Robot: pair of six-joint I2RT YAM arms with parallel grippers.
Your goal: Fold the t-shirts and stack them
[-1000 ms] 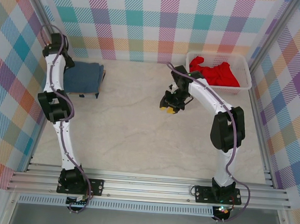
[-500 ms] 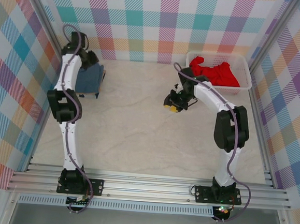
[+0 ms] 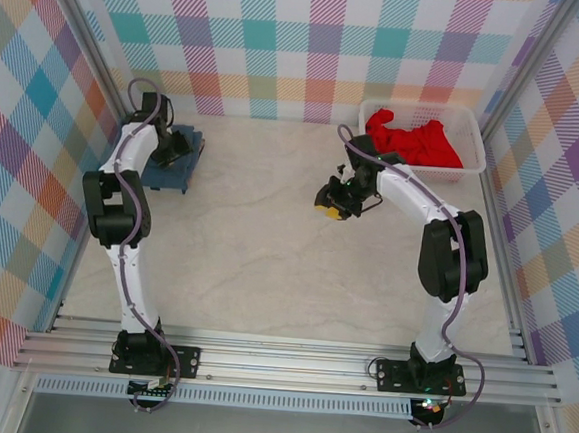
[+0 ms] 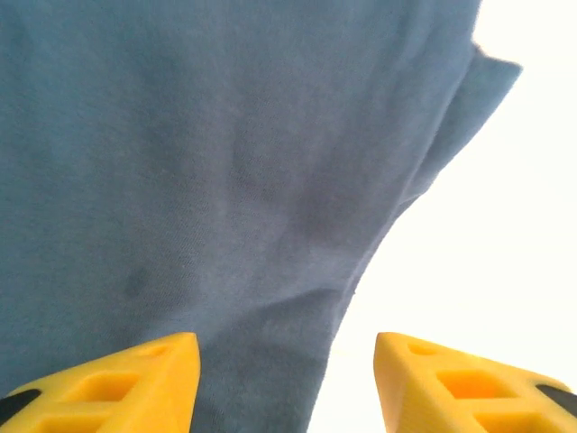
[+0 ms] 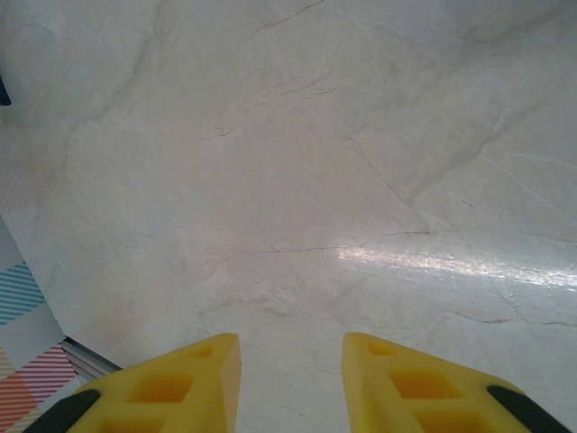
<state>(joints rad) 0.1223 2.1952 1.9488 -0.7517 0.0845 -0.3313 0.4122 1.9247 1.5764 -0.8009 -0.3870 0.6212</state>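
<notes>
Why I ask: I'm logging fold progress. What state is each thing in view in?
Blue t-shirt: folded, lying at the table's far left.
Red t-shirt: crumpled, unfolded, in the basket.
Basket: upright at the far right corner, holding the red t-shirt.
Left gripper: jaws open, empty, close over the blue t-shirt's edge.
Right gripper: jaws open, empty, over bare table.

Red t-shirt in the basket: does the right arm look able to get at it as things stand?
Probably yes. The red t-shirt lies uncovered in the open-topped basket, and the right gripper hangs open and empty over bare table near it, with nothing between them.
</notes>
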